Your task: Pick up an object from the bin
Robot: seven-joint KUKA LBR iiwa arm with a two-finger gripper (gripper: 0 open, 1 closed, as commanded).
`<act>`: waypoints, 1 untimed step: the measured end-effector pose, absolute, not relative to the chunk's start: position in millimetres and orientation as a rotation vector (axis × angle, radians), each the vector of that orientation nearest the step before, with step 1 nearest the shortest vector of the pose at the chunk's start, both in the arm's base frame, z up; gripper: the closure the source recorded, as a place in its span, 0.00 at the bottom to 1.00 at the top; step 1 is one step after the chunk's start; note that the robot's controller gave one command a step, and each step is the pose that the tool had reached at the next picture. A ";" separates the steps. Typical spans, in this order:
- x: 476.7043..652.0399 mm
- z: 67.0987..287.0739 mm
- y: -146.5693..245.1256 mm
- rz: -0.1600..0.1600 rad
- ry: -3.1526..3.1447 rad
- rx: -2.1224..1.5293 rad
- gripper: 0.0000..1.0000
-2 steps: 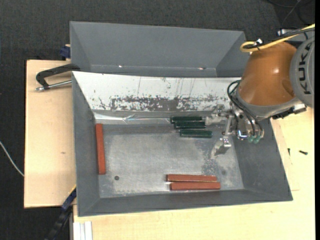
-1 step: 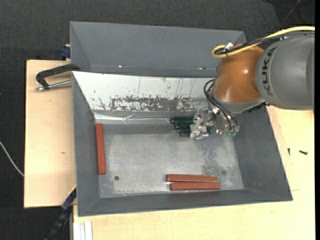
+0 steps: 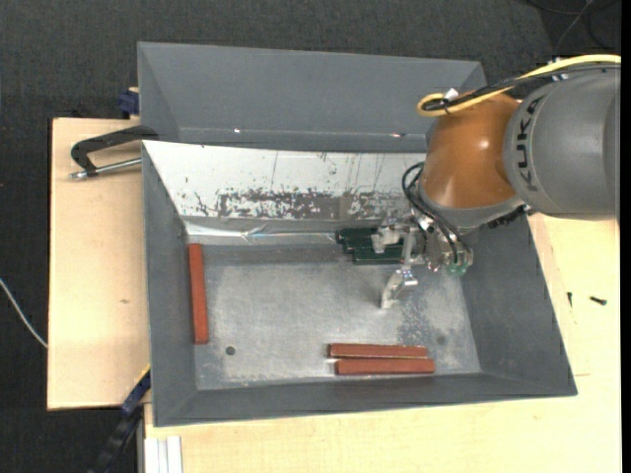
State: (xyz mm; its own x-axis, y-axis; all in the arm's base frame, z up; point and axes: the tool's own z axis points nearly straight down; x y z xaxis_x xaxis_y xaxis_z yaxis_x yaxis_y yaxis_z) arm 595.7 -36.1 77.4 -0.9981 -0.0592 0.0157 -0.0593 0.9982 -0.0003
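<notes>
The gripper (image 3: 399, 286) hangs over bare floor of the grey bin (image 3: 296, 308), right of the middle and toward the far wall; whether it is released or clenched, one cannot tell. The orange cover (image 3: 471, 161) of the wrist is above it, at the right.

The nearest things are dark green bars just beside the gripper. Two red-brown bars are close to the near wall; the farther bar (image 3: 379, 351) and the nearer bar (image 3: 386, 367) lie side by side, touching or almost touching. Their long axis runs left to right, along the near wall.

A third bar (image 3: 198, 294) of the same colour lies well apart by the left wall; its long axis runs near to far. A small dark speck (image 3: 230, 352) lies on the floor just right of its near end.
</notes>
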 end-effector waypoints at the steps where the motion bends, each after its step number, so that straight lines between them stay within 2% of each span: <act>1: 604.6 81.3 -35.2 0.002 -3.166 0.091 1.00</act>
